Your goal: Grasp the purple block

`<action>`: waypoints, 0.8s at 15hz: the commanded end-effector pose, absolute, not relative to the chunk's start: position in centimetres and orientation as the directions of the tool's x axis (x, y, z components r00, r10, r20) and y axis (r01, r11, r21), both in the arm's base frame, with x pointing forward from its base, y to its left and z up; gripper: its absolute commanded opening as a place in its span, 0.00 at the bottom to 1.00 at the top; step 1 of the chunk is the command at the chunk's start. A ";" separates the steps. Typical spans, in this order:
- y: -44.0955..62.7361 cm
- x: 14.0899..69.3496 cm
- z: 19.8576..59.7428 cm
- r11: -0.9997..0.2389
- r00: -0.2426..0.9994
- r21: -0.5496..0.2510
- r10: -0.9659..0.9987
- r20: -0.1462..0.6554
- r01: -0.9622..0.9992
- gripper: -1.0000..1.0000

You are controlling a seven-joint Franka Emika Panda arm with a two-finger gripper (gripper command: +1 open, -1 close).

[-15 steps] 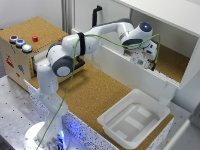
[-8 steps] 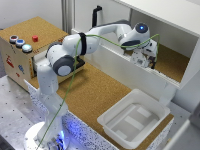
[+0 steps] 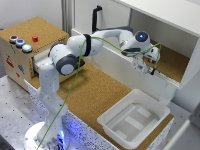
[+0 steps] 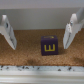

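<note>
The hand point(image 4: 40, 32) is spread wide, holding nothing. The purple block point(image 4: 49, 47) sits on the cork shelf floor point(image 4: 25, 52) between its fingers point(image 4: 7, 31), nearer one than the other, touching neither. A pale mark shows on its face.

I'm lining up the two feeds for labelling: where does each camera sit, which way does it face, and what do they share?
Exterior view: off the arm, raised, looking down across the cork table, button box and white tray; the whole arm shows, its claw reaching into the shelf.
Wrist view: on the wrist, facing along the claw at the purple block on cork; only the two fingers show, spread apart.
Shared: the claw and the cork shelf floor; the block cannot be made out in the exterior view.
</note>
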State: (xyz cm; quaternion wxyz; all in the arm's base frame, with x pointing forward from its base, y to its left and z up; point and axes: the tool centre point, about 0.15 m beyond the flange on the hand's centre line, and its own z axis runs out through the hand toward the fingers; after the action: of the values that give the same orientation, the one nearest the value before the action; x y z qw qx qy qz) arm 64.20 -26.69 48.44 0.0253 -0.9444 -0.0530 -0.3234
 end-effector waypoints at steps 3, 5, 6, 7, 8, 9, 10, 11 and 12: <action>-29.1 70.9 47.6 -0.974 0.817 -0.103 0.108 0.566 0.200 0.00; -29.4 71.5 47.3 -0.975 0.827 -0.107 0.103 0.553 0.193 0.00; -29.4 71.7 47.2 -0.975 0.830 -0.107 0.105 0.547 0.194 0.00; -29.5 71.8 47.1 -0.975 0.833 -0.109 0.106 0.543 0.195 0.00; -29.4 71.8 47.2 -0.975 0.831 -0.105 0.106 0.545 0.194 0.00; -29.3 71.5 47.3 -0.976 0.830 -0.103 0.108 0.547 0.194 0.00; -29.3 71.2 47.7 -0.976 0.830 -0.102 0.105 0.548 0.191 0.00; -29.1 70.7 48.1 -0.978 0.829 -0.090 0.109 0.548 0.188 0.00; -28.9 69.8 48.8 -0.983 0.827 -0.054 0.116 0.550 0.174 0.00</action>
State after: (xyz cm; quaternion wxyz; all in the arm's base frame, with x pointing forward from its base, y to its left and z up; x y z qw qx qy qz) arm 68.21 -28.11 46.85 0.0290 -0.9461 -0.0553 -0.3177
